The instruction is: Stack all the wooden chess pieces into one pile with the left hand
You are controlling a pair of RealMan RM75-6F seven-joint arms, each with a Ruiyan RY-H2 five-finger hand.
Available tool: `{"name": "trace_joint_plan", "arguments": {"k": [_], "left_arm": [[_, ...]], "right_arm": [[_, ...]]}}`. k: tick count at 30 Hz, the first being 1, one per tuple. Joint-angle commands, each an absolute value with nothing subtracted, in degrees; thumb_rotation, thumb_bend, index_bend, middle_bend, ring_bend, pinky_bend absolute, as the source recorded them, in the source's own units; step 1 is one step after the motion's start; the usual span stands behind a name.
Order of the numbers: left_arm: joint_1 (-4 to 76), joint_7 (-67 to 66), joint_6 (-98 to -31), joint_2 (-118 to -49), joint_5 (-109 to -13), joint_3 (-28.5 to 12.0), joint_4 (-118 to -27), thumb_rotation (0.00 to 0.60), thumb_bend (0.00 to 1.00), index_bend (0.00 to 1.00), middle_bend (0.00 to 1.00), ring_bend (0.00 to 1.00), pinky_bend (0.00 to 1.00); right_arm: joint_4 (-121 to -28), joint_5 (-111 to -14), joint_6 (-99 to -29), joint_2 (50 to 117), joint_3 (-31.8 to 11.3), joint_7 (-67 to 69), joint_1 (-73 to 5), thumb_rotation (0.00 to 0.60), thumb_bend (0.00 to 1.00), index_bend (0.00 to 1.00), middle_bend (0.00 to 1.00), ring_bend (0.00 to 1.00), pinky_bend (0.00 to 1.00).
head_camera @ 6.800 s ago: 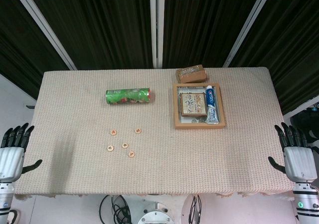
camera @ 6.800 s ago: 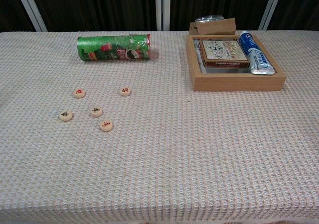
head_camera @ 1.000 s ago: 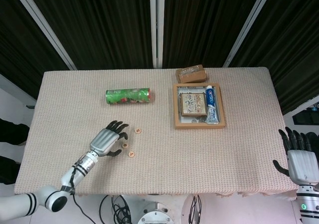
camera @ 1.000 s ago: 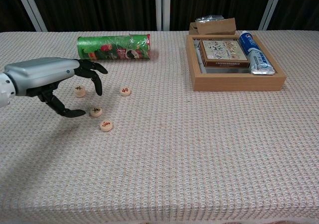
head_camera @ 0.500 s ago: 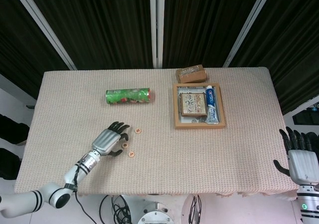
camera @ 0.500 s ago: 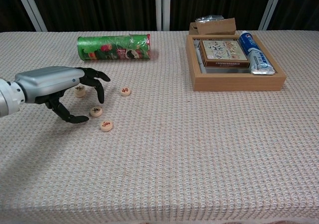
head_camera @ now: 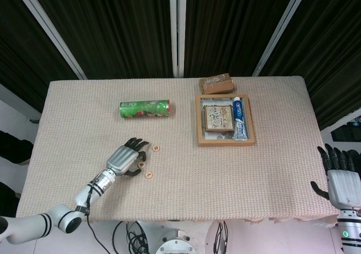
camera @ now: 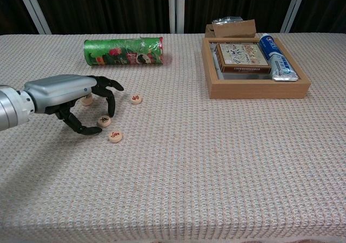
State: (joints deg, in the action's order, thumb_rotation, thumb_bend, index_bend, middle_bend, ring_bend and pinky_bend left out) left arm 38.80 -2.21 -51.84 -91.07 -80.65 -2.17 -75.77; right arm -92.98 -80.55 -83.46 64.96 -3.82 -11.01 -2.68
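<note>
The work surface is a rectangular table covered with a beige woven cloth [head_camera: 254, 175]. Behind it hang dark curtains divided by pale vertical and slanted frame bars [head_camera: 178, 28]. Cables and round equipment show below the table's front edge in the head view.

The left hand [camera: 70, 100], grey-backed with black fingers, is over the left-centre of the cloth, palm down. Its fingers [camera: 108, 100] are curved downward and apart, arched over the group of small round wooden chess pieces. One piece with a dark character [camera: 104, 121] lies between the thumb and the other fingertips; the frames do not show whether it is touched or pinched, and no piece is visibly lifted. A second piece [camera: 86, 100] is partly hidden beneath the hand. A piece with a red character [camera: 114, 136] lies just in front of the hand, and another red-marked piece [camera: 136, 99] lies just beyond the fingertips. The partly hidden piece is stacked on another; the other visible pieces lie flat and separate on the cloth.

The right hand [head_camera: 343, 180] is off the table's right edge, fingers extended upward and apart, holding nothing.

A green cylindrical snack can [camera: 123, 51] lies on its side behind the pieces. A shallow wooden tray [camera: 259, 86] at right holds a flat printed box [camera: 243, 56] and a blue-and-white toothpaste tube [camera: 275, 56]. A small brown cardboard box [camera: 232, 28] lies just behind the tray.
</note>
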Motion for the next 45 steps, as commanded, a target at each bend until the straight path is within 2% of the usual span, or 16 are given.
{"name": "trace_joint_plan", "arguments": {"k": [1,22,31,37,45], "left_arm": [[38.8,-2.0,-51.7,-91.1,-80.5,-2.2,-75.6,0.600,0.27,0.44,0.07,0.00,0.02],[38.8,-1.6,-51.9,-90.5,-79.4,-3.0,-76.5,0.600,0.29,0.48,0.09,0.00,0.02],[39.6,-2.5,-53.9,-85.7,-77.9,-6.7,-81.3,0.600,0.29,0.48,0.09,0.00,0.02],[41.1,-3.4,-49.9,-84.5,-73.1,-8.4,-80.3,0.600,0.29,0.48,0.09,0.00,0.02],[42.5,-3.2,-45.4,-85.7,-69.2,-8.3,-77.2,0.600,0.29,0.48,0.09,0.00,0.02]], "right_arm": [[-93.0,-80.5,-83.4,64.9,-3.8,-11.0,-2.7,0.600,0.15,0.00,0.00,0.00,0.00],[-93.1,-80.4,-83.2,65.0,-3.8,-11.1,-2.7,0.600,0.15,0.00,0.00,0.00,0.00],[-93.1,-80.5,-83.0,65.1,-3.7,-11.0,-2.9,0.600,0.15,0.00,0.00,0.00,0.00],[-93.2,-80.7,-82.9,65.2,-3.6,-11.1,-2.9,0.600,0.15,0.00,0.00,0.00,0.00],[-93.7,-81.0,-82.9,64.9,-3.5,-11.1,-3.0,0.600,0.15,0.00,0.00,0.00,0.00]]}}
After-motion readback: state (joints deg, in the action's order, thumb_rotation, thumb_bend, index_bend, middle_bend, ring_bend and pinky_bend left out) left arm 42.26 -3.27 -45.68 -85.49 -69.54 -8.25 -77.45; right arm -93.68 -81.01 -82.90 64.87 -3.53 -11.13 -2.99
